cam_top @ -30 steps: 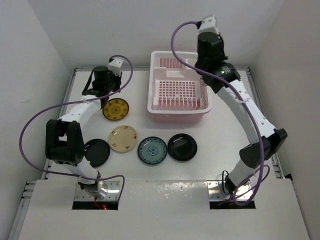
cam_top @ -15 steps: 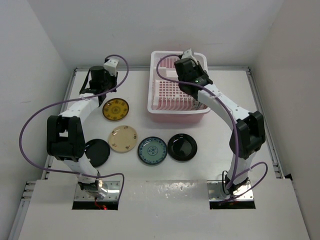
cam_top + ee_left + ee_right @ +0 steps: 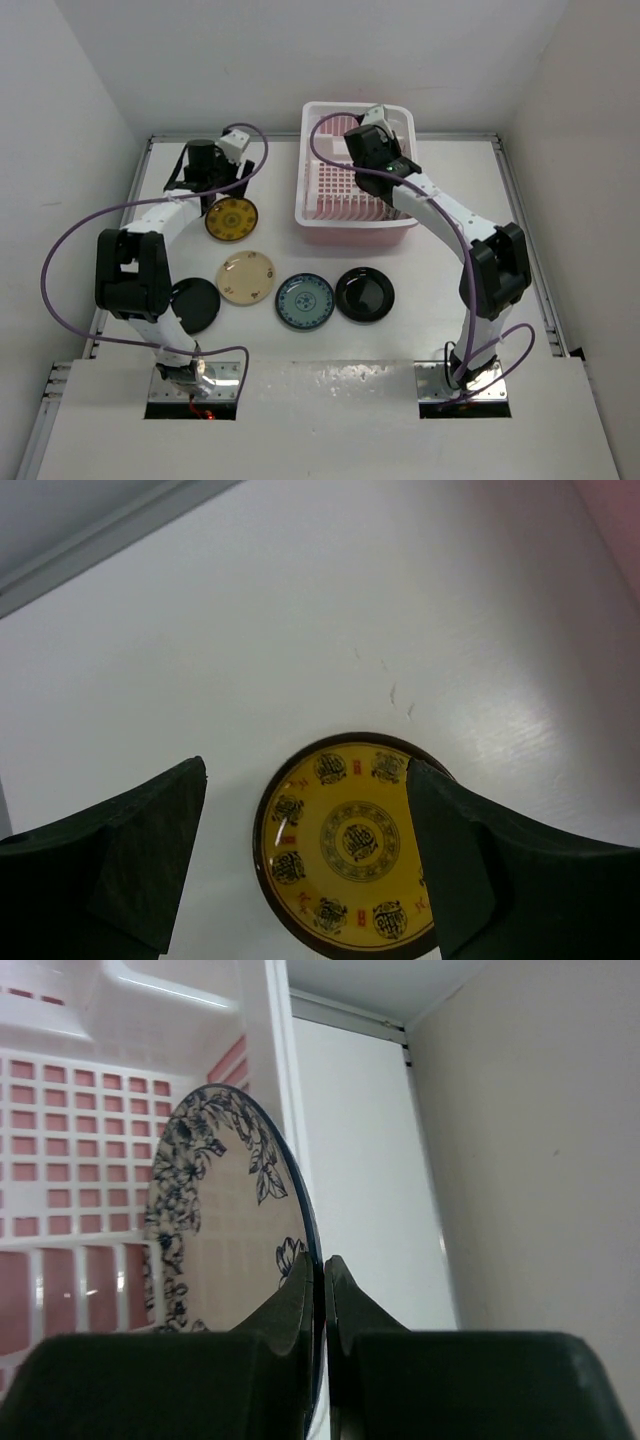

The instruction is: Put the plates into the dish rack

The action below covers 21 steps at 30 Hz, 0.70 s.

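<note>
Now over the pink-and-white dish rack (image 3: 355,232) with the right gripper (image 3: 322,1265), pinched tight on the rim of the white dark-patterned plate (image 3: 225,1230) standing on edge, and off to its left with the left gripper (image 3: 306,770), spread wide over the yellow plate (image 3: 350,845) flat on the table (image 3: 450,200).

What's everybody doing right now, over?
Left jaws open above the yellow plate. Right jaws shut on the flowered plate, upright over the dish rack. Four other plates lie on the table. Nothing seen blocking.
</note>
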{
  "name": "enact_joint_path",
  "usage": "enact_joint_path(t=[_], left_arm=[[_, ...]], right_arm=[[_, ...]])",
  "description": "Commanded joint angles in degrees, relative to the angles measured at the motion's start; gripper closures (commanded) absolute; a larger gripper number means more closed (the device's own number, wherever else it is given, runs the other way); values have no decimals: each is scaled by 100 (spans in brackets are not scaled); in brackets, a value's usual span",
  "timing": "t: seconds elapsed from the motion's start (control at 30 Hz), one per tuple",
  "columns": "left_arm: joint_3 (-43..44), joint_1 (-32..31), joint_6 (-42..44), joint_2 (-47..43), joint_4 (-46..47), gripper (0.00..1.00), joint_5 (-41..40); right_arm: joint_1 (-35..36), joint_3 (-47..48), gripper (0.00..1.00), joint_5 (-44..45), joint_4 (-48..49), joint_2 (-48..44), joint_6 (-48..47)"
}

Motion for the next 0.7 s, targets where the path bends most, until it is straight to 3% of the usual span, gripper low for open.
enact_joint_path(t=[0.0,0.13,0.47,0.5,0.63,0.67], left_arm=[[-92,-235,721,222,-454,15,88],[-31,-368,775,530,-833,13,-43],[-215,-912,1161,874,-1009,13,-703],[-215,-1000,1214,935,-1096,13,-799],[-215,-1159,1161,1172,-1159,18,-1282],[-163,-1229,1161,1251,-1159,25,-1397]], right_arm=[[63,-90,100,-206,-647,12,954],[55,-99,97,-532,-780,118,1307],[-271,-99,46,-1436,-894,-225,1615],[-305,-99,37,-1533,-894,-268,1607],[-315,7,24,-1815,-763,-479,1492],[-332,94,24,-1841,-736,-471,1449]])
